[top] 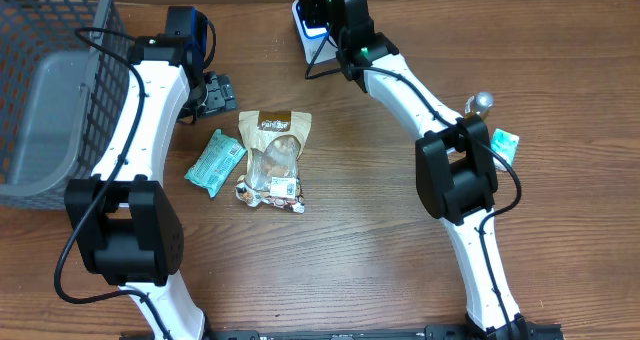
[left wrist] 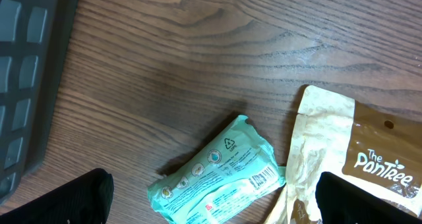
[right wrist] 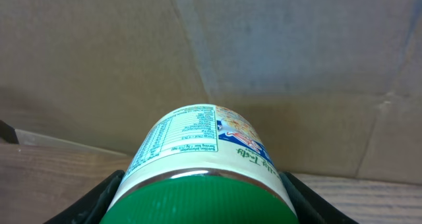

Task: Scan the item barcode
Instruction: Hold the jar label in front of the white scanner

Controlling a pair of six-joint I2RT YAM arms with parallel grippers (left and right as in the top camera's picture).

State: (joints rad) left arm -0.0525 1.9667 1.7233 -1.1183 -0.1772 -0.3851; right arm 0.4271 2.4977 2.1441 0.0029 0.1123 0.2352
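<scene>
Overhead: grips one green-lidded jar [top: 303, 22] in the right gripper [top: 322, 18] at the 12 o'clock edge of the table [top: 380, 240], jaws pressed on its sides. Hangs the left gripper [top: 215, 92] spread wide and empty toward 10 o'clock, well apart from the jar. Counted on the wood: two teal packets in all, a teal packet [top: 215, 162] at 6 o'clock of the left gripper and a second teal packet [top: 503, 142] toward 3 o'clock; one brown pouch [top: 275, 160] just beside the first; one grey basket [top: 50, 90] at 9 o'clock.

Left wrist: one black finger [left wrist: 66, 201] at 7 o'clock and one at 5 o'clock, wide apart. Between them one teal packet [left wrist: 217, 174], its corner meeting one brown pouch [left wrist: 343, 151] at 4 o'clock. No jar here.

Right wrist: one jar [right wrist: 198, 145] at 6 o'clock, green lid nearest, nutrition panel facing up. Clamped by black fingers [right wrist: 109, 197] at 8 and 4 o'clock.
</scene>
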